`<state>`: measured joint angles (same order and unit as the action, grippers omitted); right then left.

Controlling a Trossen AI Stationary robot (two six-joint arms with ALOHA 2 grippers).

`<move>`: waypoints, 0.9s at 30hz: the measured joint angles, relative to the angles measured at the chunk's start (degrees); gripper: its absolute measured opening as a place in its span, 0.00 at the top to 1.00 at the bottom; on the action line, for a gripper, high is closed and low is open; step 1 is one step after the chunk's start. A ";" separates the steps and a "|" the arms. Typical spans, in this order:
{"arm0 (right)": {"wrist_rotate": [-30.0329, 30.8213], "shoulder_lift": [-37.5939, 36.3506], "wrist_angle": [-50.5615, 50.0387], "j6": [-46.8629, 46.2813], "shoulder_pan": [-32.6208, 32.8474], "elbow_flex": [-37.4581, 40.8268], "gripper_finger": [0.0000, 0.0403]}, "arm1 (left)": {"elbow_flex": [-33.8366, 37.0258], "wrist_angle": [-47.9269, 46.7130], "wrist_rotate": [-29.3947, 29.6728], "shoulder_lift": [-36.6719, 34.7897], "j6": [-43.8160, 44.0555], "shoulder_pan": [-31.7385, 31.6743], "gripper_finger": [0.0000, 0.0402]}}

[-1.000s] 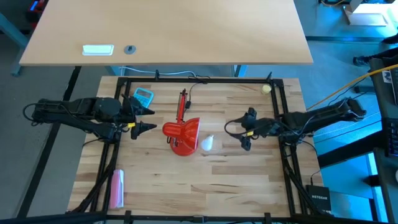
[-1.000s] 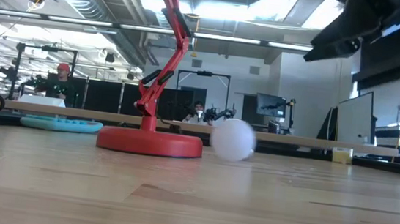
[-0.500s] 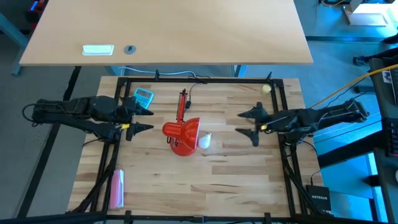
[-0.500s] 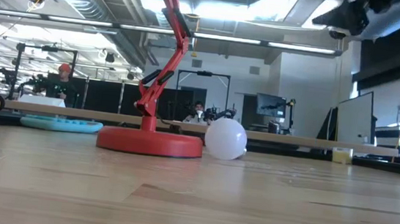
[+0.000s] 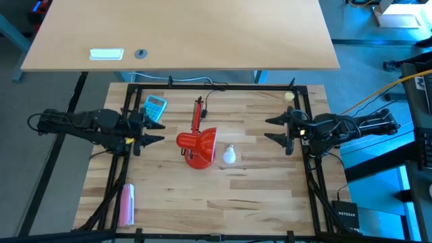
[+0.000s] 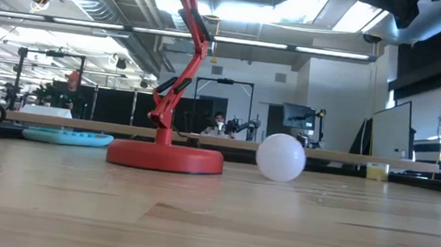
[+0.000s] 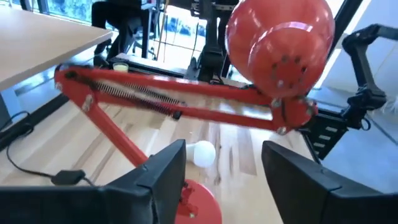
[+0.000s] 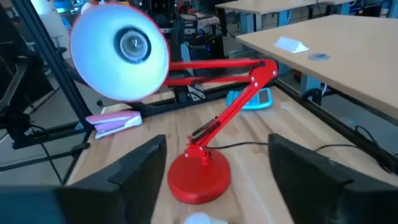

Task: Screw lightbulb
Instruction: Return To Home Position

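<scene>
A red desk lamp (image 5: 197,145) stands on its round base (image 6: 164,158) at the table's middle, its shade (image 8: 118,55) facing the right arm, with an empty socket. The white lightbulb (image 5: 230,154) lies on the table just right of the lamp; it also shows in the low view (image 6: 280,158) and the left wrist view (image 7: 201,153). My left gripper (image 5: 152,131) is open at the lamp's left, clear of it. My right gripper (image 5: 275,129) is open at the table's right, apart from the bulb.
A teal calculator (image 5: 156,104) lies at the far left, a pink object (image 5: 126,204) at the near left, a small yellowish ball (image 5: 289,96) at the far right corner. The lamp's black cord (image 5: 214,90) runs to the far edge. A black frame (image 5: 216,86) rims the table.
My right gripper has risen and drawn back toward the table's right edge. My left gripper has drawn back a little toward the left edge. The bulb has rolled toward the lamp, then back to the right.
</scene>
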<state>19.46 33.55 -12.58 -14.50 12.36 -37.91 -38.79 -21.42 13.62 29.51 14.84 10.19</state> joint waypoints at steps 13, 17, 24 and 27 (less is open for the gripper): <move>-2.06 -16.34 21.38 5.98 0.00 19.33 0.78 | 15.41 10.35 1.09 -19.03 -2.28 0.27 0.61; -1.99 -20.79 19.83 5.66 0.00 22.31 0.86 | 15.98 6.47 2.13 -22.02 -3.37 0.27 0.63; -5.62 -21.67 18.87 7.49 -0.05 22.69 0.88 | 16.29 3.73 2.08 -22.54 -4.97 0.27 0.62; -11.10 -21.91 19.11 9.12 -0.04 23.23 0.87 | 19.04 4.82 1.94 -23.79 -8.03 0.27 0.62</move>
<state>8.36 11.64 6.53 -5.38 12.32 -14.68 -19.75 -16.60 15.56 5.72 6.81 10.46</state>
